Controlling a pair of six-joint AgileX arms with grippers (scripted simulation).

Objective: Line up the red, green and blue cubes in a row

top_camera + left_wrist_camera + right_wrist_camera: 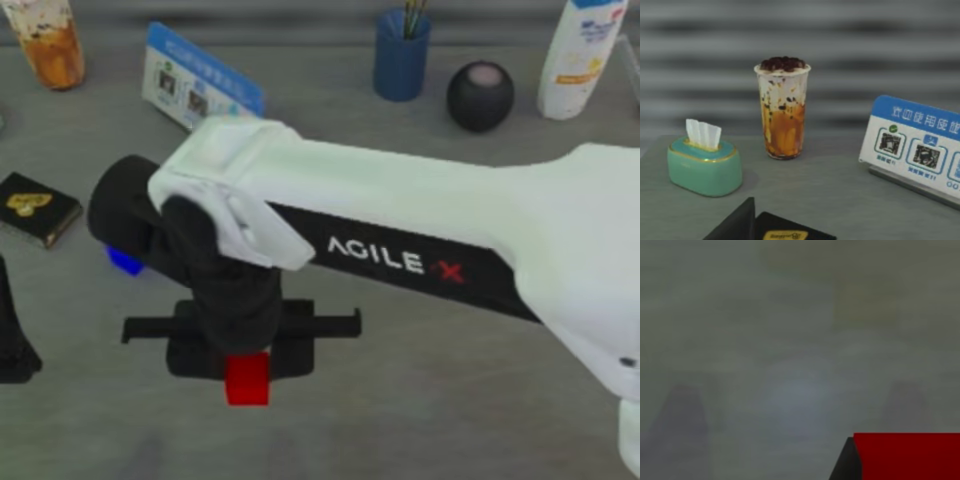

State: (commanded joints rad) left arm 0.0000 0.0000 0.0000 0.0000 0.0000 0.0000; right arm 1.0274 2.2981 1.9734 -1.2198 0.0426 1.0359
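My right arm reaches across the table to its left-centre in the top view. Its gripper (246,362) points down and is shut on the red cube (247,386), which shows below the black gripper body. In the right wrist view the red cube (907,457) fills the lower corner with one dark finger (845,465) against its side. A corner of the blue cube (124,262) peeks out from under the arm's black wrist. The green cube is hidden. My left gripper (12,345) is parked at the table's left edge.
Along the back stand a bubble tea cup (50,40), a blue-and-white QR sign (200,80), a blue pen cup (401,58), a black round speaker (480,95) and a white bottle (580,60). A black box (37,207) lies left. A green tissue box (704,165) shows in the left wrist view.
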